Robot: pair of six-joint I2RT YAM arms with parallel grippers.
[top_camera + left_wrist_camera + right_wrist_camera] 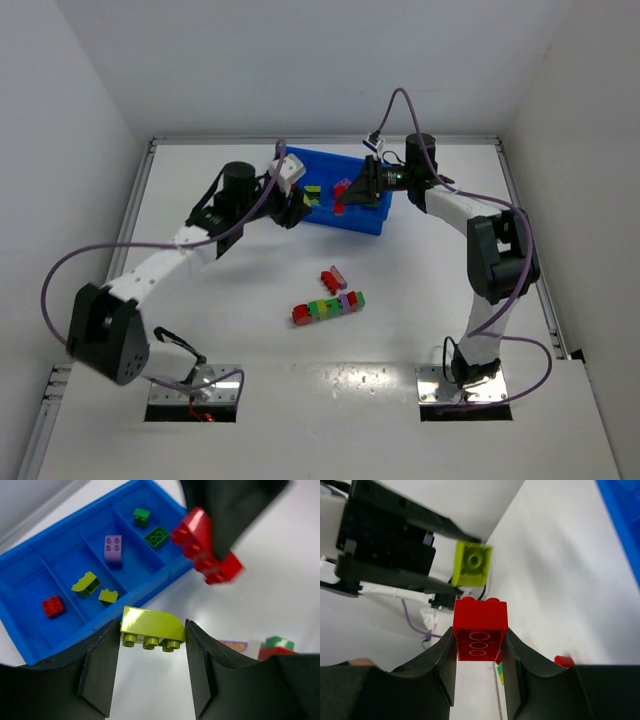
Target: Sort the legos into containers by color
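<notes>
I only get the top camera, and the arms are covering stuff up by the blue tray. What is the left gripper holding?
Observer: The left gripper is shut on a yellow-green brick with a curved top.
Operator: And the other one?
Observer: The right gripper is shut on a red brick, and the two held bricks are close together.
Operator: What's in the tray already?
Observer: The blue tray has one colour in each compartment: a small red brick at one end, then two yellow-green pieces, then a purple brick, then two green bricks.
</notes>
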